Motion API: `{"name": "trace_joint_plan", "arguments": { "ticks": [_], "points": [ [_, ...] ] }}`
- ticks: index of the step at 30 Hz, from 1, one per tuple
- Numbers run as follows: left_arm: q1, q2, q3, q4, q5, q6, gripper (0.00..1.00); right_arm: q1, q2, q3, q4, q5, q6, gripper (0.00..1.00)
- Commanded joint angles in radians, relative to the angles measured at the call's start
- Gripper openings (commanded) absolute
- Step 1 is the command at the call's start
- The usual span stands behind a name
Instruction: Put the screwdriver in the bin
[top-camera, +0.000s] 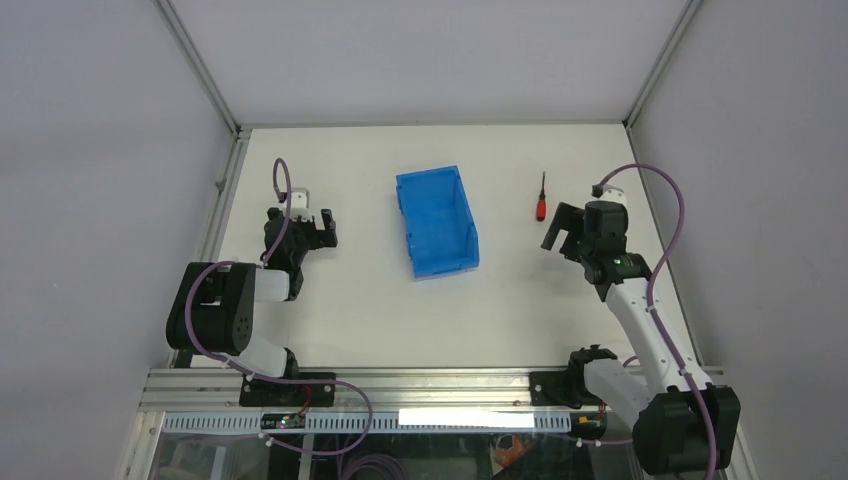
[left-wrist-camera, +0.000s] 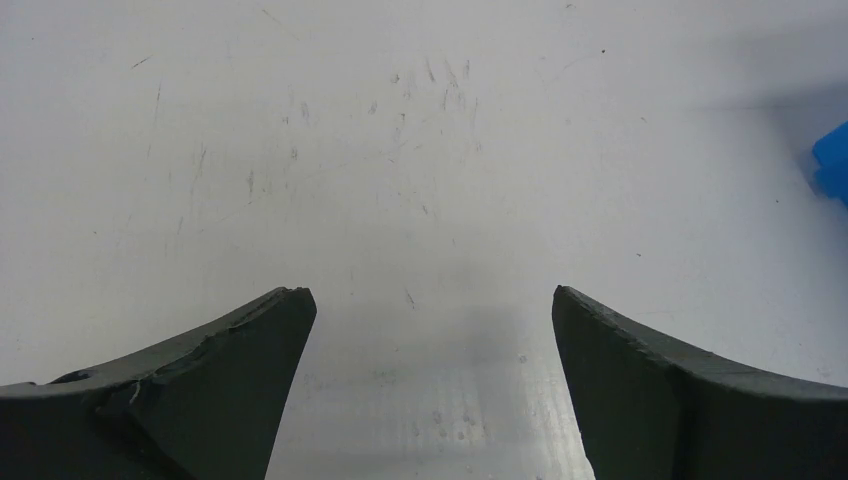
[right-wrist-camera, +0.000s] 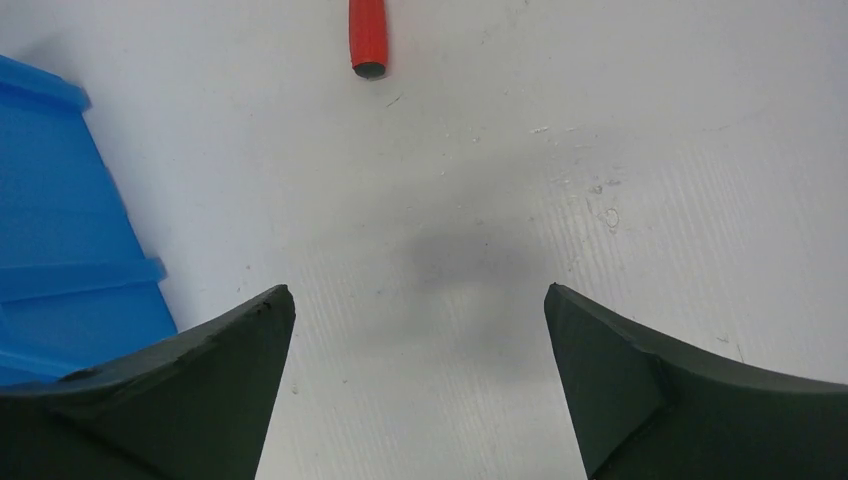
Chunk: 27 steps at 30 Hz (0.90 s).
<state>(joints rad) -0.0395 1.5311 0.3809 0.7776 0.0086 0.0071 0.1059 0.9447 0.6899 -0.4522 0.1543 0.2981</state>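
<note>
Wide apart stand the two dark, curved fingers of the right gripper (top-camera: 560, 232) (right-wrist-camera: 415, 300). Nothing lies between them and they grip nothing, only bare table below. Just beyond the fingertips in the right wrist view lies the small screwdriver (top-camera: 541, 200) (right-wrist-camera: 368, 40) with a short red handle and thin black shaft. Only the butt of the handle shows there, apart from the fingers and part of a blue bin. From above it lies flat on the table, shaft pointing toward the far wall, between the right gripper and the bright blue rectangular plastic bin (top-camera: 436, 222) (right-wrist-camera: 60, 250) — outside the bin and clear of its wall. The left gripper (top-camera: 312, 222) (left-wrist-camera: 430, 300) is likewise spread open and empty over the table's left side, though whether its fingertips touch the surface I cannot tell.

The white matt table (top-camera: 400, 320) carries fine scratches and scuffs. Pale grey panels (top-camera: 420, 60) wall it in on three sides — silver metal posts (top-camera: 200, 65) run up from the far corners
</note>
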Motion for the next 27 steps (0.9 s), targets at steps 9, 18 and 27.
{"name": "trace_joint_plan", "arguments": {
  "ticks": [9, 18, 27],
  "points": [
    [-0.005, -0.023, 0.003, 0.027, 0.010, -0.016, 0.99, 0.007, 0.140, 0.314, -0.047, -0.030, -0.036, 0.99],
    [-0.005, -0.023, 0.002, 0.026, 0.010, -0.016, 0.99, 0.005, 0.638, 0.774, -0.217, -0.036, -0.037, 0.99],
    [-0.006, -0.024, 0.003, 0.026, 0.011, -0.016, 0.99, 0.004, 1.043, 1.016, -0.307, 0.078, -0.058, 0.94]
  ]
}}
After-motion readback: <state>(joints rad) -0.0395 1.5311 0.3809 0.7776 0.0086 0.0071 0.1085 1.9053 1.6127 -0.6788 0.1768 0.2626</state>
